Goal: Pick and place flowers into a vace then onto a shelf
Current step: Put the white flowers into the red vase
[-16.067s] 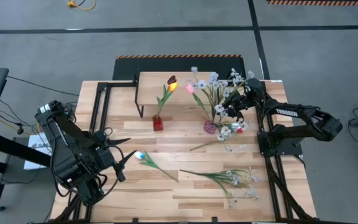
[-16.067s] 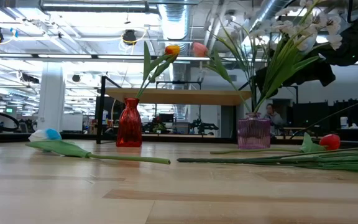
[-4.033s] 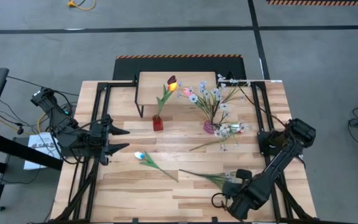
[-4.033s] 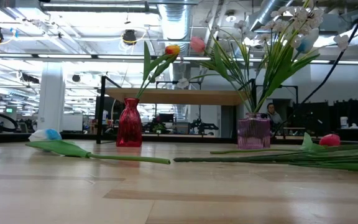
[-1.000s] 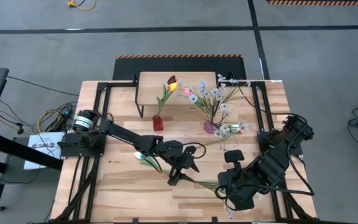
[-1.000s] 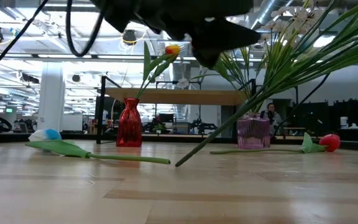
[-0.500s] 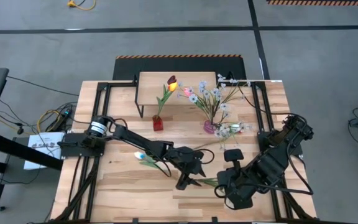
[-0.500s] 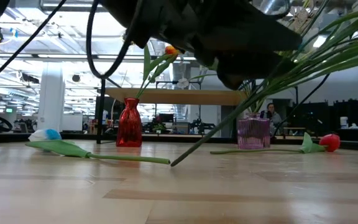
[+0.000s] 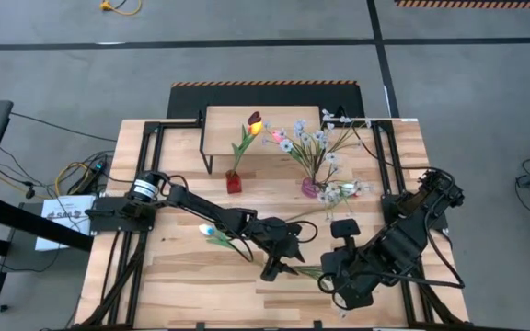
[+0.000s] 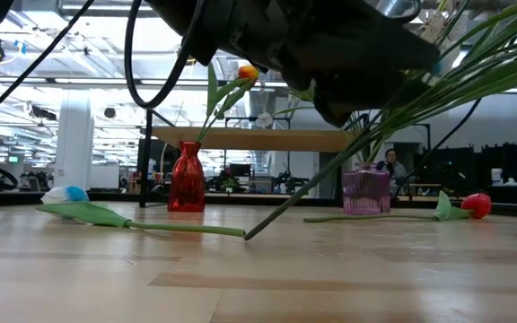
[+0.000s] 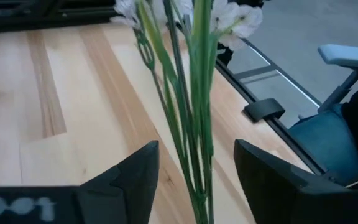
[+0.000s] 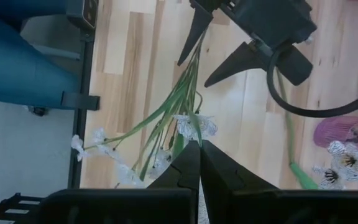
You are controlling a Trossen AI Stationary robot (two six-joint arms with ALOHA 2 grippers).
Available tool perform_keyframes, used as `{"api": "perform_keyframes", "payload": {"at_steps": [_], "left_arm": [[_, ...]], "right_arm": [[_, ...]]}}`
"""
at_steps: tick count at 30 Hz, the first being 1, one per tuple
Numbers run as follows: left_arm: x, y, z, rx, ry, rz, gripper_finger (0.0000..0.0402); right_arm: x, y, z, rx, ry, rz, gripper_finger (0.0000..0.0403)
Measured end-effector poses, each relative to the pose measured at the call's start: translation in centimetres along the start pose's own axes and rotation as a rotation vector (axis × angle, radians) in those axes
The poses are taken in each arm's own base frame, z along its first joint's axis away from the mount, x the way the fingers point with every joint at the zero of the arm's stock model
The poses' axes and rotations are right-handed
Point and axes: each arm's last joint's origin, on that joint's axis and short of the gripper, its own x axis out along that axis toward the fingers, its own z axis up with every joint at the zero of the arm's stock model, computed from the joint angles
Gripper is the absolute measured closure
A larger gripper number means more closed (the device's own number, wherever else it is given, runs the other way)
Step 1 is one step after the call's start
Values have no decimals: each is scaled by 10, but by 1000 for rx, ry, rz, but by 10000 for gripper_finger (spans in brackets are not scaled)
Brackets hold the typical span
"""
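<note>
The spray of small white blossoms [image 11: 191,93] is lifted at an angle above the table [image 9: 182,294], its blossom end clamped in the right gripper [image 9: 331,276] and its stem tip down on the wood. In the right wrist view that gripper's fingers [image 12: 188,163] are pressed together on the stems just below a white blossom. The left gripper [image 9: 276,262] sits around the lower stems, and the left wrist view shows its two fingers [image 11: 135,171] spread apart with the green stems running through the gap, not pinched.

Taking the purple vase [image 9: 311,188] as the landmark: the held spray is in front of it, toward the table's near edge. The vase itself carries white sprays and a pink tulip. A loose red tulip [image 10: 477,205] lies on the table just beside it, on the right arm's side. A red vase [image 9: 234,182] with an orange tulip [image 9: 255,122] stands well to its left arm's side. The shelf [image 9: 221,129] stands behind both vases. A white tulip [image 9: 212,233] lies flat, in front of the red vase.
</note>
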Motion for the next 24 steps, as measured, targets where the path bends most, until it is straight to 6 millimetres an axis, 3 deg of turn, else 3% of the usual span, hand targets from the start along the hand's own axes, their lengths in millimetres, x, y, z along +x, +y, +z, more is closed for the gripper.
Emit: {"api": "perform_keyframes", "payload": {"at_steps": [4,12,20,24], "left_arm": [[0,0,-1,-3,8,0,253],[0,1,-1,-24,10,45,389],[0,1,-1,-36,12,70,399],[0,1,-2,-38,18,69,400]], "right_arm": [[0,0,0,-3,-6,-1,403],[0,0,1,-3,-9,1,403],[0,1,1,50,-16,6,399],[0,0,3,140,-22,12,373]]}}
